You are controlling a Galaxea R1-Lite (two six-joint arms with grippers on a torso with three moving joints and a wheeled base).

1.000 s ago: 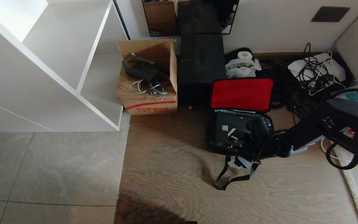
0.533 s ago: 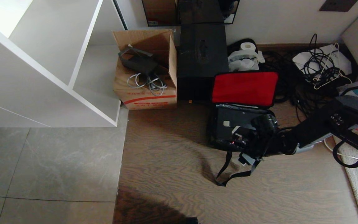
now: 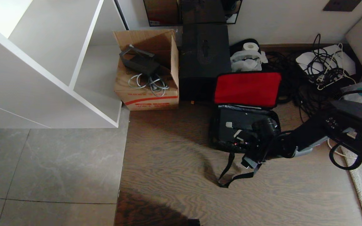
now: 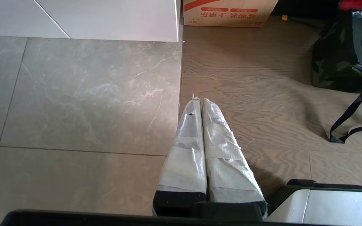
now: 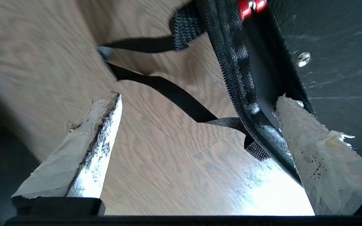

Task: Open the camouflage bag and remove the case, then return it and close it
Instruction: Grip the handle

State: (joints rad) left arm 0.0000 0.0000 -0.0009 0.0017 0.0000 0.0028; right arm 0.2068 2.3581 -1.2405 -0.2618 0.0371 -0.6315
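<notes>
We see the camouflage bag (image 3: 214,131) lying open on the wooden floor (image 3: 174,175), right of centre, with its lid tipped back toward the far wall so the red inner panel (image 3: 247,89) faces us. The case (image 3: 234,121) lies flat inside the bag's lower half, black with a small pale patch on top and small red latches along its near edge. The bag's black strap (image 3: 231,175) trails loose over the floor on the near side.

Our right end effector (image 3: 242,141) reaches in from the right and sits low at the bag's near edge. Its taped fingers (image 5: 90,147) stand wide apart: one lies over bare floor, the other at the black zipper edge (image 5: 240,81) beside the case, and they grip nothing. Whether that finger actually touches the zipper edge we cannot quite tell.

Our left end effector (image 4: 199,100) hangs well to the left of the bag, over the seam where grey tile (image 4: 74,94) meets wood, its two taped fingers pressed together.

Beyond the bag, a tall black box (image 3: 203,59) stands against the far wall, just left of the red panel. An open cardboard box (image 3: 146,94) holding a charger and cables sits to its left. A white shelf unit (image 3: 52,62) fills the far left, and tangled black cables (image 3: 313,75) lie at the far right.
</notes>
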